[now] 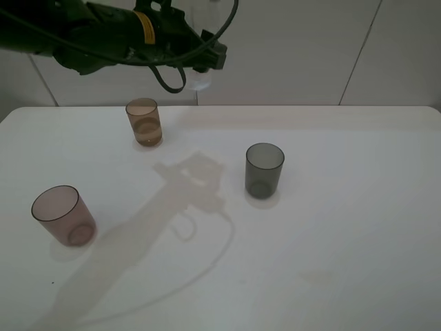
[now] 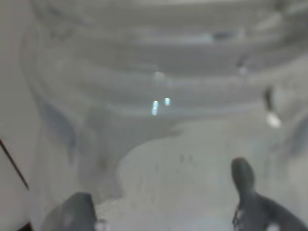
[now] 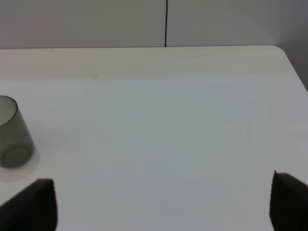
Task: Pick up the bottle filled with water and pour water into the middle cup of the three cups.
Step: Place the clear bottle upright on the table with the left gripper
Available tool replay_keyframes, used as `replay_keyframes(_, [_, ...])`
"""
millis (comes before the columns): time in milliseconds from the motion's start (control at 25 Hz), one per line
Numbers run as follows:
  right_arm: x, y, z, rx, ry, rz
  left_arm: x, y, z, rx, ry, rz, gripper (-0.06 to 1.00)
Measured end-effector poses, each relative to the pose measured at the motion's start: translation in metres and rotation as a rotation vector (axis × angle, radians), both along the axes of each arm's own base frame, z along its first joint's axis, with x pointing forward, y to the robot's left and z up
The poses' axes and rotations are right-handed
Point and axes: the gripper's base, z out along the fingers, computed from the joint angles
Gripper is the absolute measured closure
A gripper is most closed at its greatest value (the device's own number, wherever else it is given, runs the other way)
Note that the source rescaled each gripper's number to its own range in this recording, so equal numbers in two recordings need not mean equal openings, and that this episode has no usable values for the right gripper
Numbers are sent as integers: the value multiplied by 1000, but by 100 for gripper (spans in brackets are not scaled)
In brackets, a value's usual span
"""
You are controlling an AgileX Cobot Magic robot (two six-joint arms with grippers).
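Note:
My left gripper is raised high at the back left and is shut on the clear bottle, which shows only faintly against the wall. In the left wrist view the bottle fills the frame between the dark fingertips. The amber-brown middle cup stands upright below and left of the bottle, with a liquid line showing inside. The pinkish-mauve cup stands at the front left and the dark grey cup at centre right. My right gripper is open and empty over bare table.
The white table has a rounded far right corner. The grey cup shows at the edge of the right wrist view. The left arm's shadow falls across the table's middle. A white panelled wall stands behind.

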Motion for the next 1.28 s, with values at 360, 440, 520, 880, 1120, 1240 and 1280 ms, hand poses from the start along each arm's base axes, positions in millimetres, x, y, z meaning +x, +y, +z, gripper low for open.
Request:
replay_keyframes(360, [0, 0, 0, 0, 0, 0, -37, 8, -69, -60, 19, -102, 94])
replay_keyframes(440, [0, 0, 0, 0, 0, 0, -40, 8, -86, -73, 28, -121, 94])
replay_keyframes(520, [0, 0, 0, 0, 0, 0, -42, 8, -102, -75, 46, -132, 94])
replay_keyframes(880, [0, 0, 0, 0, 0, 0, -44, 7, -151, -39, 110, -152, 94])
replay_keyframes(1120, [0, 0, 0, 0, 0, 0, -46, 9, -163, -36, 133, -137, 94])
replay_keyframes(1240, [0, 0, 0, 0, 0, 0, -46, 10, -167, -33, 144, -128, 94])
replay_keyframes(1280, [0, 0, 0, 0, 0, 0, -46, 10, -168, -31, 146, -127, 94])
